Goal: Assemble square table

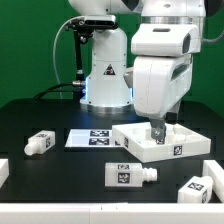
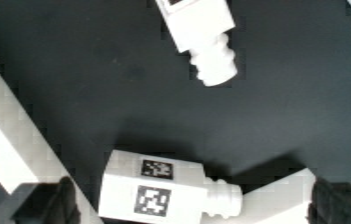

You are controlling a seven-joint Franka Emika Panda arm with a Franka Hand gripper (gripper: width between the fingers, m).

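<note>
Matte black tabletop (image 1: 60,112) before a green wall (image 1: 30,40). The square slab (image 1: 135,140), white plastic with tags on its edge, lies on it. The marker board (image 1: 95,137) is just beside the slab on the exterior view's left. The hand (image 1: 158,130) hangs over the corner leg, released, jaws wide, grasping nothing.

3 chunky white legs lie on their sides:
- The near leg (image 1: 130,175) is in front of the slab, long axis across the exterior view, narrow end toward that view's right.
- The far leg (image 1: 40,143) is well apart on the left.
- The corner leg (image 1: 197,187) is near the slab's front right.
</note>
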